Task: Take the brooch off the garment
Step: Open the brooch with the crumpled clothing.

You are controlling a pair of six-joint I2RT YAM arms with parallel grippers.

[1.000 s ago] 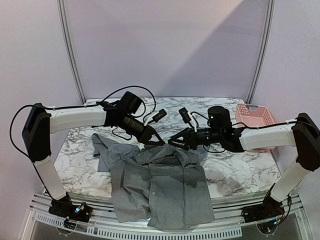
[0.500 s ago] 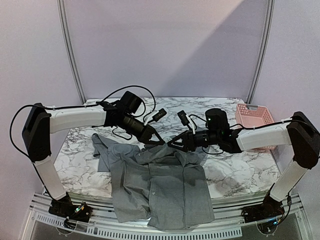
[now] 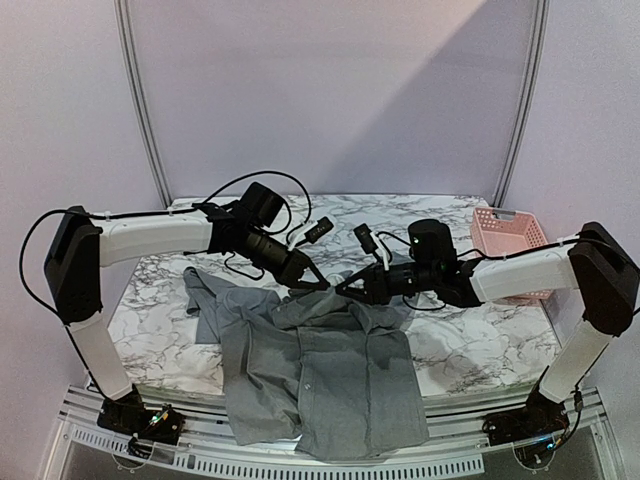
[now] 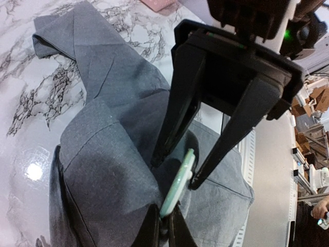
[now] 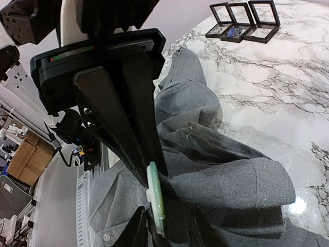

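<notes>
Mid-frame, the right gripper (image 4: 175, 173) has closed in, half-open astride the green brooch (image 5: 154, 198) on the garment (image 3: 330, 370), nearly gripping, while the left gripper (image 4: 164, 229) stays pinched on the brooch itself.

Soft, even light fills the top view. The back wall (image 3: 330, 100) is split diagonally, paler and pinker at the upper left, cooler lavender elsewhere. The polished counter (image 4: 31, 103) reflects the lamp: one round white glare spot (image 4: 34, 171) in the left wrist view, another glare spot (image 5: 298, 206) in the right wrist view. The folds of the garment (image 4: 103, 170) hold gentle shadows. Both wrist views bend at their edges, and the room beyond the counter is out of focus.
</notes>
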